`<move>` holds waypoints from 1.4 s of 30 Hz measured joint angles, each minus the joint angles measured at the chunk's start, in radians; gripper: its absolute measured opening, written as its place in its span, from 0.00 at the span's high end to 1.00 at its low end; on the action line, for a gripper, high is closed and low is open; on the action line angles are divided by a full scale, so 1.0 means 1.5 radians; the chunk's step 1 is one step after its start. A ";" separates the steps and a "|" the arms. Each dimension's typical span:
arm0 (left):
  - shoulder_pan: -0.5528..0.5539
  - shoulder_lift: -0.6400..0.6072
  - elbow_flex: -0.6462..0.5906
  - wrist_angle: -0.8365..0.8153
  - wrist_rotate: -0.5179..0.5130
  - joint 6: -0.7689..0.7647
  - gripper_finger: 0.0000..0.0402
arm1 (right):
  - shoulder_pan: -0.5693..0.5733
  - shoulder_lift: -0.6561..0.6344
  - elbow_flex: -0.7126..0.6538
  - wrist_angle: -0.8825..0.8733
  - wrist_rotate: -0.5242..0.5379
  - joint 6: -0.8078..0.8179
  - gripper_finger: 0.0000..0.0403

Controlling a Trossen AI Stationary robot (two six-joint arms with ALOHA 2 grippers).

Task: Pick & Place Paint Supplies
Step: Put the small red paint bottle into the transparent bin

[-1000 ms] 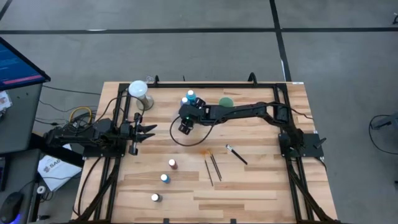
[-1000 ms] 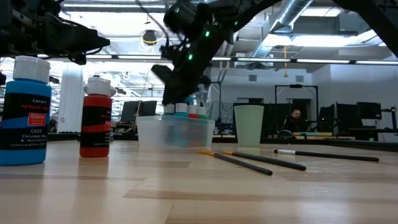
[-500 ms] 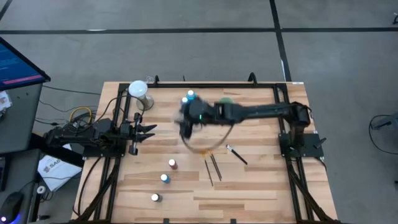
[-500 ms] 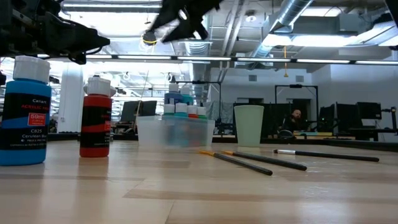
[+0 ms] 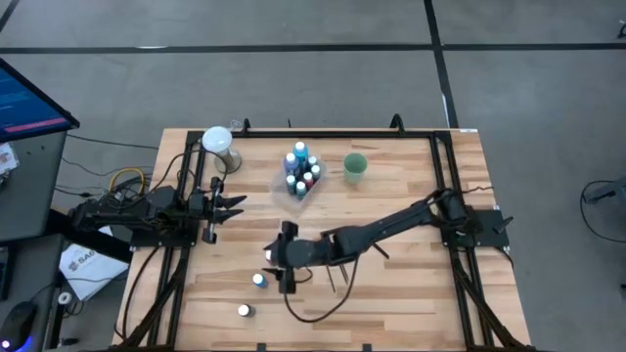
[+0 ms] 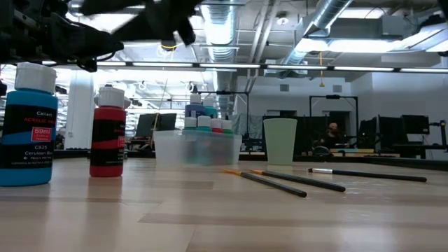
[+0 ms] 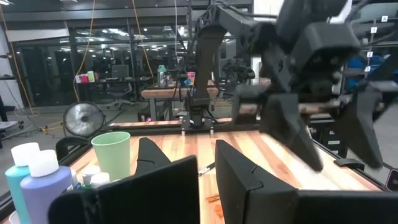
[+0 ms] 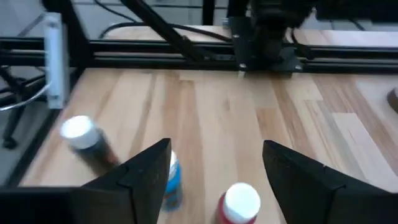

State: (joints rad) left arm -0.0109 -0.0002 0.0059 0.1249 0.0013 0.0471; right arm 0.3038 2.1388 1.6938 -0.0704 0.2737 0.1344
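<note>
Right tool (image 5: 285, 259), fingers apart, hovers over the red bottle (image 8: 239, 203): light, rigid, tippy; grip its body at 6 o'clock.

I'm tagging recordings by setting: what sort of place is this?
Probably a robotics lab or workshop: a wooden table on bare concrete floor, exposed ceiling ducts, workbenches and a floor fan beyond it.

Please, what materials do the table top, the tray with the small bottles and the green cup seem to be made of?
The light brown plank table top looks like wood: visible grain and board seams, matte finish. The clear rectangular tray seems to be plastic, since the bottles show through its cloudy walls. The pale green tapered cup is probably matte plastic, with a smooth, even colour and no shine, though paper is possible.
</note>
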 joint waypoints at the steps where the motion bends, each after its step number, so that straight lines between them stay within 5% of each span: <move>1: 0.000 0.000 0.000 0.001 0.000 0.000 1.00 | 0.002 0.006 0.000 -0.001 0.008 0.007 0.38; 6: 0.000 0.000 0.000 0.003 0.000 0.000 1.00 | -0.003 0.016 0.002 -0.014 0.067 0.016 0.37; 31: -0.001 0.000 0.000 0.011 0.000 0.000 1.00 | -0.025 0.073 0.000 -0.005 0.025 0.068 0.37; 42: -0.001 0.000 0.000 0.013 0.000 0.000 1.00 | -0.029 0.073 0.000 -0.053 0.005 0.086 0.65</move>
State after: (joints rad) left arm -0.0128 -0.0002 0.0059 0.1440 0.0010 0.0469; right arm 0.2606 2.2490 1.6932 -0.1506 0.2807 0.2632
